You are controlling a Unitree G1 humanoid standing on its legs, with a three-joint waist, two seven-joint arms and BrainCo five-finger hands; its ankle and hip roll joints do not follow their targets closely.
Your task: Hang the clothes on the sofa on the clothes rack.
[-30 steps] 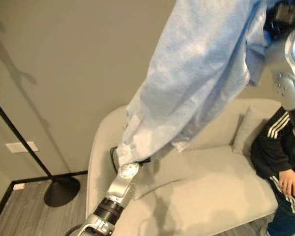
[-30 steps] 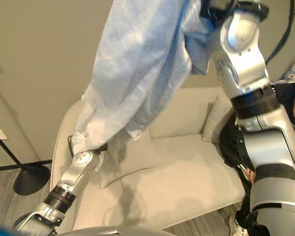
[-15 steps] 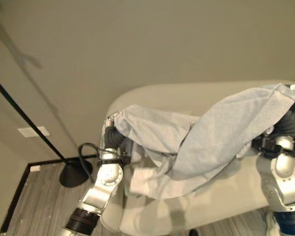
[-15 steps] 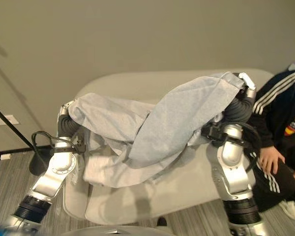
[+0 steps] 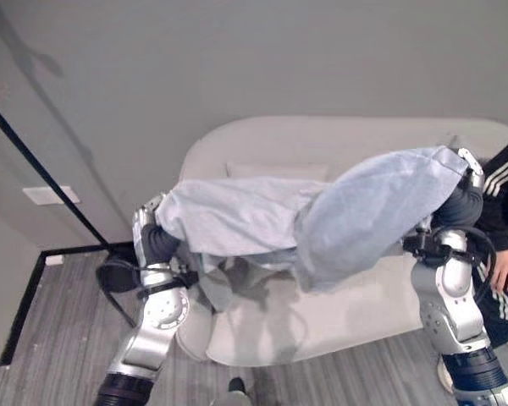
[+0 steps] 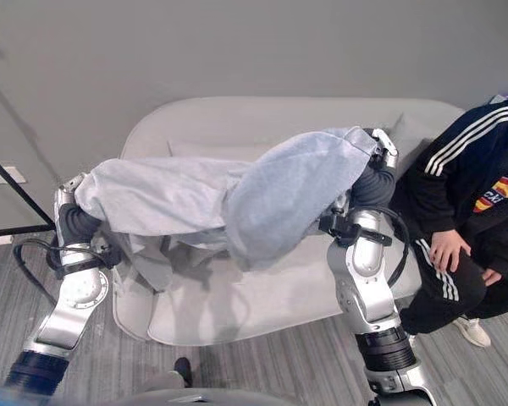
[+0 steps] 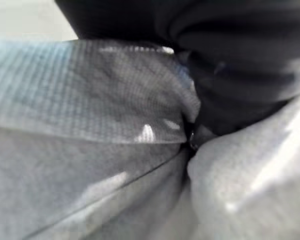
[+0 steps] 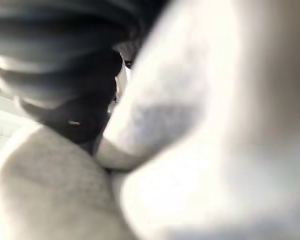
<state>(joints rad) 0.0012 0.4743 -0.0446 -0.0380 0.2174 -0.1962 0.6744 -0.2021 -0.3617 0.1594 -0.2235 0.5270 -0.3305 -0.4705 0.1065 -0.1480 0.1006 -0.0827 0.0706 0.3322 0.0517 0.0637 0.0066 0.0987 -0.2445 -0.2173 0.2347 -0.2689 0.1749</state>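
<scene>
Light blue garment (image 5: 322,224) is off the sofa (image 5: 339,313), draped across both raised arms above its seat. Left hand (image 5: 150,222) and right hand (image 5: 463,173) cloth-covered, grip can't tell. Hanging still pending; rack pole (image 5: 42,173) stands left of the sofa.

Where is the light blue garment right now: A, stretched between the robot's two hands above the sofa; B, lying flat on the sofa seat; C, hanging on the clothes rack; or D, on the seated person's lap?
A: the light blue garment spans from the left hand to the right hand, draped over both and clear of the sofa seat.
</scene>
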